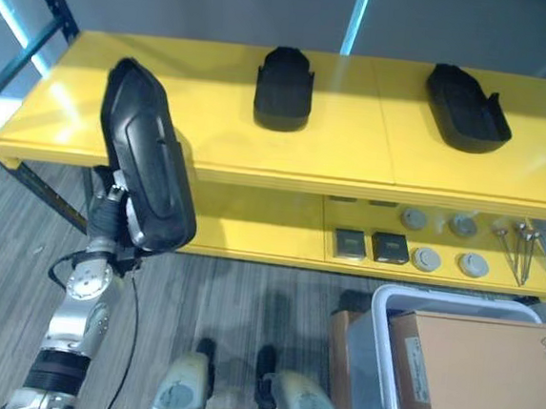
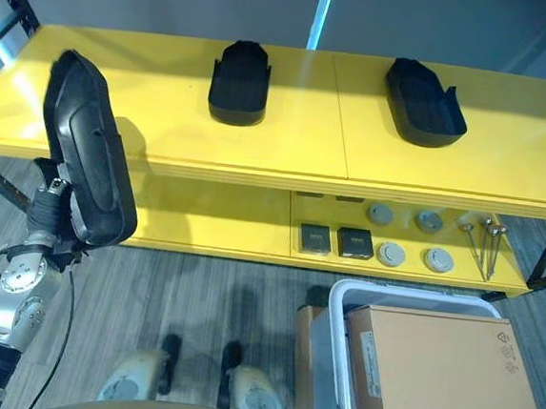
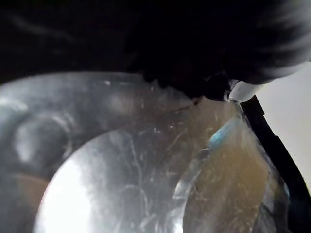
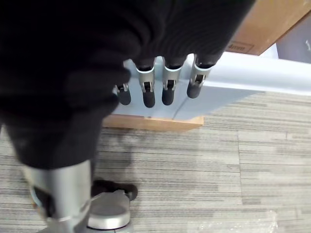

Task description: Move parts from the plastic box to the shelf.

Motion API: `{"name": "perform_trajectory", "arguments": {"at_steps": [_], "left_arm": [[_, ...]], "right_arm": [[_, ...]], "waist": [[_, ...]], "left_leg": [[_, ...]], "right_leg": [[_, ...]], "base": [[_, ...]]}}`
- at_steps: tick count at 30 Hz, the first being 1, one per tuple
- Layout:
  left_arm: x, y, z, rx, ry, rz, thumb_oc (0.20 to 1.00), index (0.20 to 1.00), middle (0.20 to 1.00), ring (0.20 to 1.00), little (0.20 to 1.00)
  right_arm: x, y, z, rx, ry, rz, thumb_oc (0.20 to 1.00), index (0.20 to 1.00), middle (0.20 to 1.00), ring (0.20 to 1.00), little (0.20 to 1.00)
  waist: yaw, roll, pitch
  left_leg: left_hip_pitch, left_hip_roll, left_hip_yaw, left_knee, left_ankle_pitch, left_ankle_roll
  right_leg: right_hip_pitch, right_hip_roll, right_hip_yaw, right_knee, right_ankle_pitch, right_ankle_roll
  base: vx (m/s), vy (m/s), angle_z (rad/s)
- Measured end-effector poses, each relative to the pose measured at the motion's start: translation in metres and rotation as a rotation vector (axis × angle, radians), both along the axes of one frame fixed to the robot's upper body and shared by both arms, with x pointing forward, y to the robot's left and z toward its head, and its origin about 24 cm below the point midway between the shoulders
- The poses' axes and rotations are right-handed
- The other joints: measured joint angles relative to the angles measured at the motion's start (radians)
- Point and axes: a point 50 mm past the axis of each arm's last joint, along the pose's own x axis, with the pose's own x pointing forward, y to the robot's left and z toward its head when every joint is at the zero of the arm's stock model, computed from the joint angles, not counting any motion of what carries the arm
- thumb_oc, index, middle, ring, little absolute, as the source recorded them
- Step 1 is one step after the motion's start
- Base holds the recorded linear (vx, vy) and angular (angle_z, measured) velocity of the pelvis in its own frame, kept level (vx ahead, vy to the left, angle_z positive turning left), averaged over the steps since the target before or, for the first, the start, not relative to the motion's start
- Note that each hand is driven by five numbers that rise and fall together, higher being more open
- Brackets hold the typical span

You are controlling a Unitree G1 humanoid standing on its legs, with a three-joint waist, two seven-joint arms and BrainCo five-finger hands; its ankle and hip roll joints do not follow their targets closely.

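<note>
We carry a black part (image 1: pixel 148 160) upright in the left robot hand (image 1: pixel 112 211) (grip hidden) | shelf (image 1: pixel 70 120) lies just ahead | right robot hand (image 4: pixel 155 82) hangs relaxed

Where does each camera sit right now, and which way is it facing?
Left eye view: on the head, looking down at the yellow shelf; the left hand lifts a black part.
Right eye view: beside it, same scene; both share the plastic box and the cardboard box.
Left wrist view: on the left wrist, pressed close to the black part's glossy surface.
Right wrist view: on the right wrist, facing the floor; the right hand hangs by the plastic box.
</note>
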Motion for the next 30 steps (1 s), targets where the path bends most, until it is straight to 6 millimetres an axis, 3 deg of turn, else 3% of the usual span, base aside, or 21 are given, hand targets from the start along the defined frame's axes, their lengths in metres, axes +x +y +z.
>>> {"name": "perform_trajectory", "arguments": {"at_steps": [2, 4, 6, 8, 9, 10, 12, 13, 16, 18, 19, 21, 24, 27, 30], "left_arm": [[0.004, -0.004, 0.003, -0.008, -0.015, -0.012, 0.2, 0.2, 0.2, 0.2, 0.2], [0.01, -0.011, 0.007, -0.038, -0.041, -0.023, 0.2, 0.2, 0.2, 0.2, 0.2], [0.011, -0.012, 0.008, -0.039, -0.049, -0.027, 0.2, 0.2, 0.2, 0.2, 0.2], [0.011, -0.013, 0.007, -0.039, -0.047, -0.029, 0.2, 0.2, 0.2, 0.2, 0.2], [0.011, -0.013, 0.004, -0.036, -0.039, -0.032, 0.2, 0.2, 0.2, 0.2, 0.2], [0.013, -0.013, 0.004, -0.03, -0.035, -0.031, 0.2, 0.2, 0.2, 0.2, 0.2], [0.019, -0.016, 0.012, -0.016, -0.059, -0.047, 0.2, 0.2, 0.2, 0.2, 0.2], [0.027, -0.02, 0.023, 0.021, -0.09, -0.072, 0.2, 0.2, 0.2, 0.2, 0.2], [0.027, -0.007, 0.03, 0.115, -0.085, -0.063, 0.2, 0.2, 0.2, 0.2, 0.2], [0.026, 0.001, 0.034, 0.141, -0.085, -0.043, 0.2, 0.2, 0.2, 0.2, 0.2], [0.021, 0.009, 0.033, 0.155, -0.077, -0.024, 0.2, 0.2, 0.2, 0.2, 0.2], [0.013, 0.018, 0.025, 0.154, -0.049, 0.01, 0.2, 0.2, 0.2, 0.2, 0.2], [0.005, 0.022, 0.015, 0.155, -0.009, 0.02, 0.2, 0.2, 0.2, 0.2, 0.2], [0.004, 0.019, 0.013, 0.145, -0.003, 0.003, 0.2, 0.2, 0.2, 0.2, 0.2], [0.005, 0.011, 0.014, 0.12, -0.013, -0.011, 0.2, 0.2, 0.2, 0.2, 0.2]], "right_arm": [[-0.001, -0.01, 0.003, -0.024, -0.006, -0.021, 1.0, 1.0, 1.0, 1.0, 1.0], [0.002, -0.031, 0.012, -0.078, -0.014, -0.026, 1.0, 1.0, 1.0, 1.0, 1.0], [0.007, -0.041, 0.017, -0.104, -0.027, -0.018, 1.0, 1.0, 1.0, 1.0, 1.0], [0.011, -0.05, 0.022, -0.129, -0.042, -0.012, 1.0, 1.0, 1.0, 1.0, 1.0], [0.014, -0.053, 0.024, -0.142, -0.046, -0.014, 1.0, 1.0, 1.0, 1.0, 1.0], [0.014, -0.054, 0.025, -0.148, -0.045, -0.023, 1.0, 1.0, 1.0, 1.0, 1.0], [0.009, -0.036, 0.016, -0.085, -0.052, -0.111, 1.0, 1.0, 1.0, 1.0, 1.0], [0.001, -0.019, 0.007, -0.035, -0.04, -0.192, 1.0, 1.0, 1.0, 1.0, 1.0], [-0.001, -0.001, 0.0, 0.011, -0.047, -0.192, 1.0, 1.0, 1.0, 1.0, 1.0], [0.002, -0.005, 0.002, 0.0, -0.067, -0.191, 1.0, 1.0, 1.0, 1.0, 1.0], [0.006, -0.006, 0.003, -0.001, -0.088, -0.181, 1.0, 1.0, 1.0, 1.0, 1.0], [0.012, -0.006, 0.005, 0.0, -0.115, -0.17, 1.0, 1.0, 1.0, 1.0, 1.0], [0.013, -0.004, 0.005, 0.004, -0.133, -0.155, 1.0, 1.0, 1.0, 1.0, 1.0], [0.006, -0.002, 0.003, 0.004, -0.106, -0.14, 1.0, 1.0, 1.0, 1.0, 1.0], [-0.002, -0.001, 0.001, 0.003, -0.072, -0.132, 1.0, 1.0, 1.0, 1.0, 1.0]], "waist": [[-0.019, 0.038, 0.002], [-0.027, 0.082, 0.008], [-0.028, 0.089, 0.012], [-0.035, 0.111, 0.017], [-0.031, 0.134, 0.008], [-0.024, 0.112, 0.012], [-0.03, 0.053, 0.016], [-0.011, 0.041, 0.028], [0.014, 0.045, 0.035], [0.028, 0.05, 0.037], [0.041, 0.048, 0.037], [0.049, 0.052, 0.038], [0.038, 0.046, 0.036], [0.03, 0.013, 0.025], [0.023, 0.003, 0.01]], "left_leg": [[0.035, 0.08, -0.018, -0.112, 0.026, -0.037], [0.051, 0.138, -0.018, -0.175, 0.036, -0.052], [0.06, 0.134, -0.009, -0.175, 0.041, -0.044], [0.081, 0.136, -0.009, -0.14, 0.055, -0.02], [0.098, 0.106, -0.016, -0.125, 0.046, -0.004], [0.1, 0.057, -0.01, -0.111, 0.058, -0.068], [0.058, -0.065, 0.0, -0.041, 0.026, -0.023], [0.001, -0.118, 0.006, 0.067, -0.03, 0.029], [0.01, -0.165, 0.047, 0.077, -0.053, 0.074], [0.017, -0.179, 0.072, 0.056, -0.045, 0.088], [0.031, -0.185, 0.107, 0.03, -0.037, 0.112], [0.053, -0.184, 0.129, -0.019, -0.02, 0.127], [0.085, -0.179, 0.13, -0.115, 0.03, 0.119], [0.118, -0.176, 0.123, -0.156, 0.051, 0.103], [0.141, -0.135, 0.095, -0.192, 0.066, 0.068]], "right_leg": [[0.008, 0.001, 0.005, -0.01, -0.002, 0.025], [0.017, -0.018, 0.03, -0.01, 0.0, 0.072], [0.023, -0.052, 0.051, 0.001, -0.001, 0.092], [0.035, -0.08, 0.066, 0.018, -0.008, 0.142], [0.034, -0.101, 0.091, 0.034, -0.029, 0.161], [0.022, -0.146, 0.116, 0.055, -0.042, 0.18], [0.031, -0.254, 0.123, 0.035, -0.007, 0.172], [0.031, -0.308, 0.126, 0.025, 0.07, 0.166], [0.015, -0.357, 0.124, 0.04, 0.146, 0.151], [-0.018, -0.375, 0.076, 0.105, 0.12, 0.18], [-0.035, -0.383, 0.017, 0.133, 0.158, 0.169], [-0.066, -0.356, 0.005, 0.157, 0.123, 0.196], [-0.068, -0.273, 0.022, 0.112, 0.055, 0.228], [0.003, -0.233, 0.026, -0.045, 0.082, 0.218], [0.078, -0.178, 0.021, -0.146, 0.113, 0.22]], "base": [[0.16, 0.394, 0.06], [0.21, 0.534, -0.09], [0.15, 0.497, -0.32], [0.13, 0.484, -0.39], [0.09, 0.349, -0.44], [0.1, 0.414, -0.32], [0.11, 0.485, 0.16], [0.08, 0.432, 0.22], [0.01, 0.319, -0.17], [0.0, 0.185, -0.29], [-0.01, 0.104, -0.55], [0.01, 0.028, -0.55], [0.04, -0.102, -0.19], [0.06, -0.17, 0.09], [0.05, -0.155, 0.12]]}}
